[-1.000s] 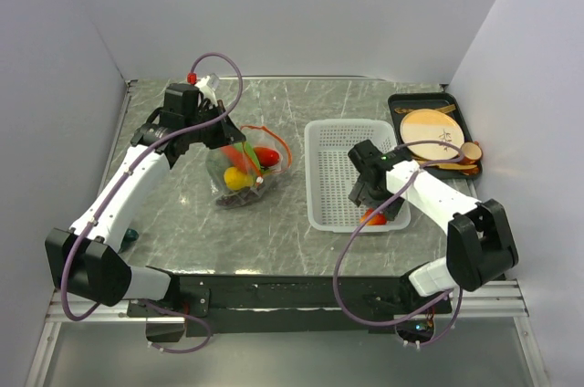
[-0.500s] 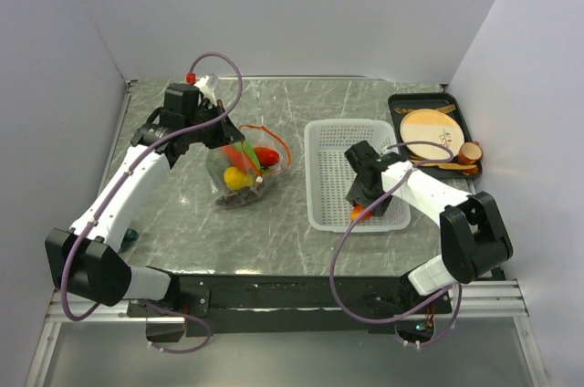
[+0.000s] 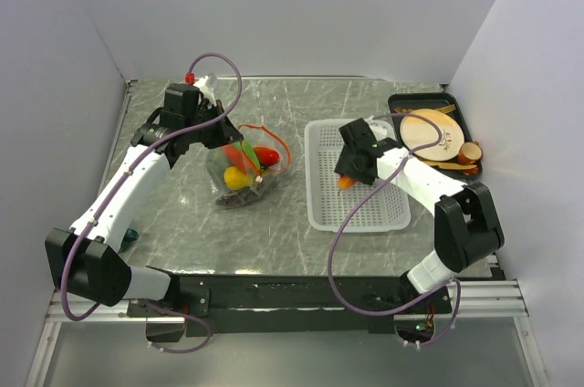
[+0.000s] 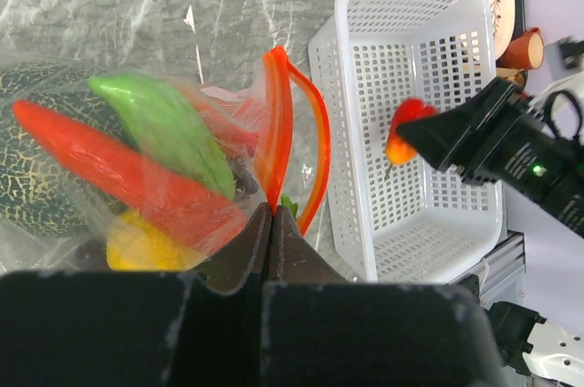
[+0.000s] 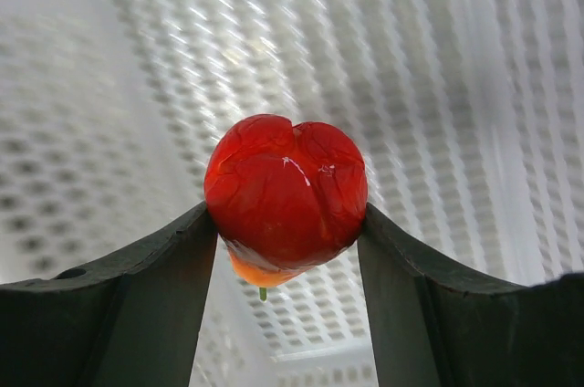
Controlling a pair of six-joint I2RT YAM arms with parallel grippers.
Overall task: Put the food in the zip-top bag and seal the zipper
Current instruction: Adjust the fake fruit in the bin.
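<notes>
Glossy bell pepper clamped in right fingers [image 5: 151,305] over perforated basket [image 5: 456,86], left fingers [image 4: 239,255] pinching crinkly bag [image 4: 137,159] by gaping zipper [image 4: 276,122]

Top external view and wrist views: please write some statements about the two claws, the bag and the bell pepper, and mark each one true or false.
1. The right claw grips a red bell pepper. True.
2. The bell pepper lies inside the zip-top bag. False: it is held above the white basket.
3. The left claw is shut on the bag's edge, by its mouth. True.
4. The zipper is sealed. False: its two orange strips stand apart, so the mouth is open.
</notes>
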